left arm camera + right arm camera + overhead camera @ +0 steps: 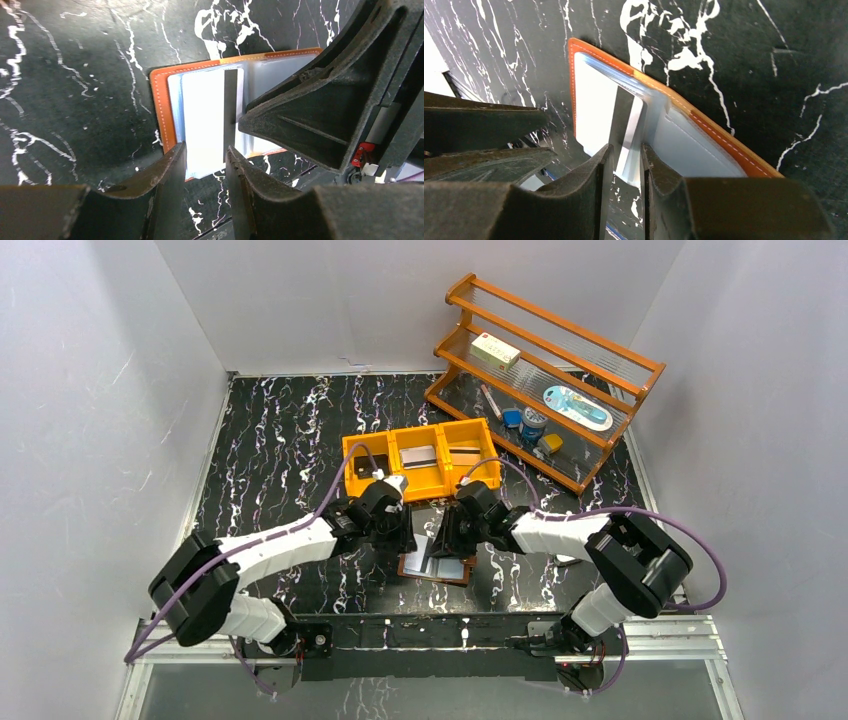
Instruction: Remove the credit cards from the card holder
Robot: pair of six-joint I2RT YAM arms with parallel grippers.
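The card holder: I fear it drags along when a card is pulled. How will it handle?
The card holder lies open and flat, looks thin and light, so it would likely slide on the glossy table unless pinned. Its clear sleeves look soft, probably flexing rather than staying stiff.

No legible text anywhere; perhaps print on the pale box point(496, 349) on the rack point(556, 322), too small.
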